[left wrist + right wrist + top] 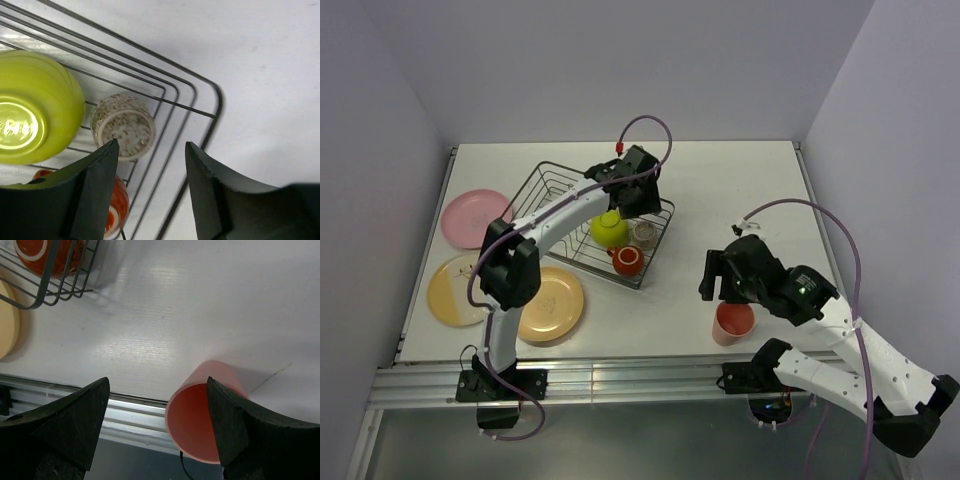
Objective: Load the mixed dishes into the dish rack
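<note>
The silver wire dish rack (545, 190) holds the lime-green bowl (609, 230), the grey-beige cup (645, 233) and the red mug (627, 260). My left gripper (632, 208) hovers open and empty over the rack's right corner. In the left wrist view it (152, 150) is above the cup (124, 126), bowl (35, 107) and mug (117, 205). The salmon-pink tumbler (732, 322) stands upright at the table's front edge. My right gripper (718, 283) is open just above it. In the right wrist view the tumbler (200, 420) sits by the right fingertip (225, 410).
The pink plate (475, 217) and cream plate lie flat left of the rack, the tan-orange plate in front of it. The rack's corner (55, 290) with the mug (42, 252) shows in the right wrist view. The table's metal front rail (620, 380) runs just below the tumbler.
</note>
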